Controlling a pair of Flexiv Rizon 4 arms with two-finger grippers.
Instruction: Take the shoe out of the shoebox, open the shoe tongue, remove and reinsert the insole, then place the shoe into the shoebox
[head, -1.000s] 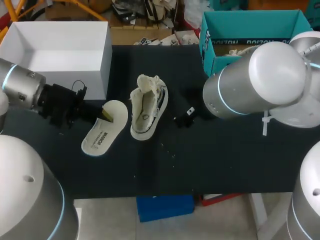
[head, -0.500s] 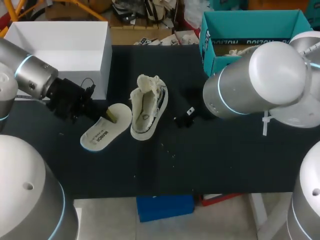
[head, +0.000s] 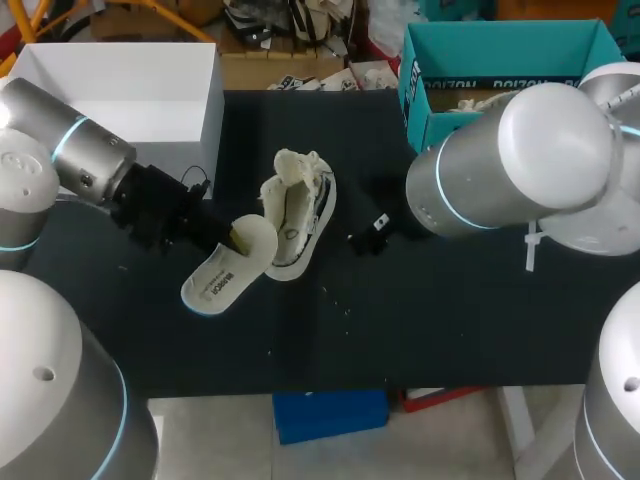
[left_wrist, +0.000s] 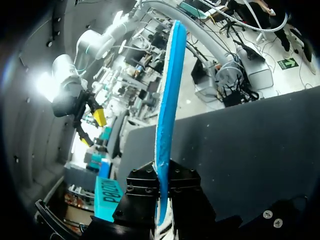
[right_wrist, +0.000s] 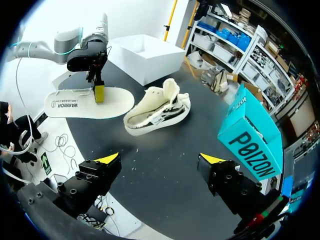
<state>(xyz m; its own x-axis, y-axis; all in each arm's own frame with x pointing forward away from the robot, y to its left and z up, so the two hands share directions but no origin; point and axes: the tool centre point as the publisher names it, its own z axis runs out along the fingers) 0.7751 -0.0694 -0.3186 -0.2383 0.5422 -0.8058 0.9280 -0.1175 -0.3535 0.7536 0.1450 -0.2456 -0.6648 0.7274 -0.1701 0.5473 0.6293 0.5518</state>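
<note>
Black table (head: 450, 320) carries an open white cardboard shoebox (head: 120, 60) at its far-left corner. Cream low-top sneaker (head: 295, 215) lies mid-table, outside the box, tongue raised. White foam insole (head: 228, 275) (blue underside, edge-on in left wrist view) tilts just beside it, contact unclear, pinched in left gripper (head: 238, 238), yellow tips mostly hidden. Right gripper (right_wrist: 160, 159) gapes wide, holding nothing.

Insole (head: 225, 275) just left of shoe (head: 298, 210) (mid-table); box (head: 120, 100) behind-left, second box (head: 500, 40) behind-right.
</note>
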